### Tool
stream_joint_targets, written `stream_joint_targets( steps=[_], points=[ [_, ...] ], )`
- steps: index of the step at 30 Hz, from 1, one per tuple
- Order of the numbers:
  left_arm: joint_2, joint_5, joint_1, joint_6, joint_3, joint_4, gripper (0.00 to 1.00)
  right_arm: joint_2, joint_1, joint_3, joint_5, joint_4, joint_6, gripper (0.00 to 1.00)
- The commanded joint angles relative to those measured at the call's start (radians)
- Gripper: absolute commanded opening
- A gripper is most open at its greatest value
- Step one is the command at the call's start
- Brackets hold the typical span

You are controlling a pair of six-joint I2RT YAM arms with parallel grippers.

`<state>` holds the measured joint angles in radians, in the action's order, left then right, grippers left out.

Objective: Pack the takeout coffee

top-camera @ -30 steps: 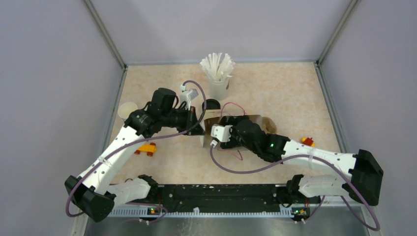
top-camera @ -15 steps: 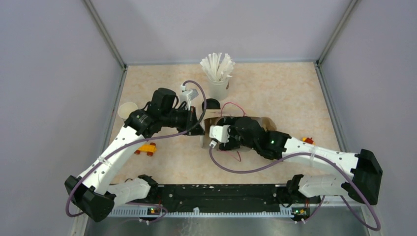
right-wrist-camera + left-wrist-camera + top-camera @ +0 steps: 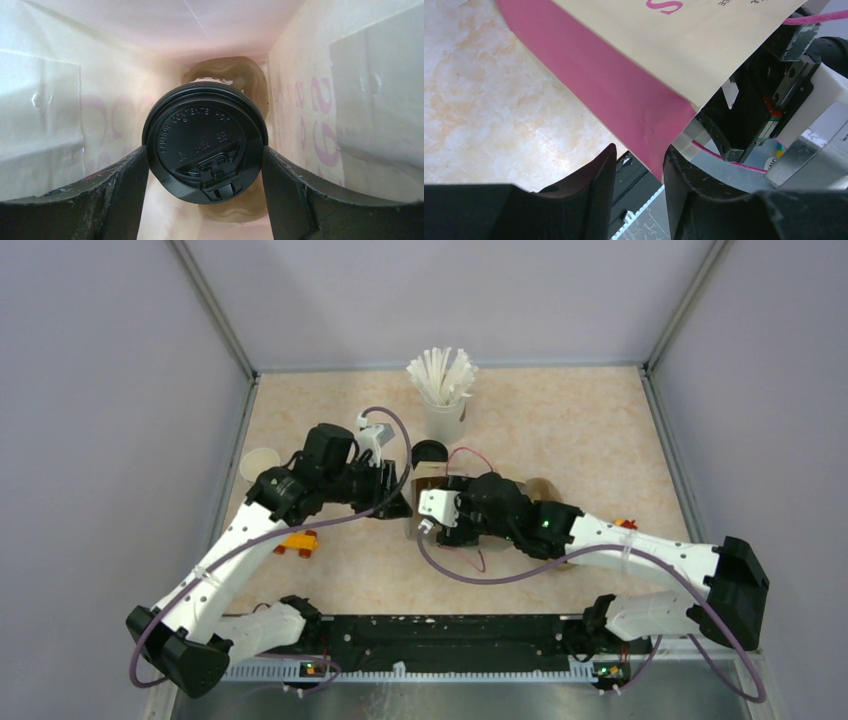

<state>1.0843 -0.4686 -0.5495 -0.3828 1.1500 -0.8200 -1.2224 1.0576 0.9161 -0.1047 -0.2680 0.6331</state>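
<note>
Right wrist view shows the right gripper (image 3: 205,162) reaching into the paper bag (image 3: 55,100). Its 2 fingers (image 3: 122,185) press the opposite sides of the black lid of the takeout coffee (image 3: 204,142), so it is gripping the cup at the lid. The cup sits deep inside the bag, lid facing the bag's mouth, midway between the 2 side walls and touching neither. Past it lies the bag's folded bottom, and a brown cardboard cup holder also shows behind the cup.

The cup should handle as light, thin-walled paper that dents under a hard squeeze, and whether it is full cannot be told. The lid is smooth plastic, stiff at its rim but likely slippery and only snapped on. The rim, or the rolled paper edge just under it, looks like the safest hold, with modest force and the lid kept level.

At the bag's mouth, the left wrist view shows the left gripper (image 3: 639,170) with its fingers a narrow gap apart. A pink corner of the bag hangs between them against 1 pad, not clearly clamped.

Beyond the bag, in the top view, stands the straw cup (image 3: 443,412), full of white straws. Off to the left of the bag is a stack of lidless cups (image 3: 260,462).
</note>
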Motion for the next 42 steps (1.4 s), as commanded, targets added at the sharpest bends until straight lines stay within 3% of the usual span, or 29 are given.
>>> stream_joint_targets(
  steps=[1, 8, 20, 27, 31, 37, 42],
  points=[
    [-0.034, 0.047, 0.001, -0.050, 0.013, -0.015, 0.47, 0.002, 0.029, -0.011, -0.025, 0.080, -0.036, 0.66],
    [-0.087, 0.066, 0.001, -0.102, -0.019, 0.017, 0.62, 0.010, 0.090, -0.055, -0.120, 0.116, -0.086, 0.66],
    [-0.083, -0.024, 0.001, -0.103, -0.102, 0.113, 0.65, 0.016, 0.103, -0.082, -0.163, 0.150, -0.124, 0.66],
    [-0.054, -0.058, 0.001, -0.125, -0.132, 0.169, 0.45, 0.031, 0.111, -0.100, -0.185, 0.171, -0.142, 0.65],
    [-0.048, -0.036, -0.001, -0.087, -0.115, 0.138, 0.23, 0.078, 0.111, -0.126, -0.183, 0.139, -0.117, 0.65],
    [-0.078, -0.052, -0.001, -0.040, -0.139, 0.161, 0.01, 0.133, 0.104, -0.104, -0.135, 0.015, -0.060, 0.67],
    [-0.065, -0.079, -0.001, 0.012, -0.138, 0.142, 0.00, 0.132, 0.104, -0.067, -0.180, -0.075, 0.069, 0.67]
  ],
)
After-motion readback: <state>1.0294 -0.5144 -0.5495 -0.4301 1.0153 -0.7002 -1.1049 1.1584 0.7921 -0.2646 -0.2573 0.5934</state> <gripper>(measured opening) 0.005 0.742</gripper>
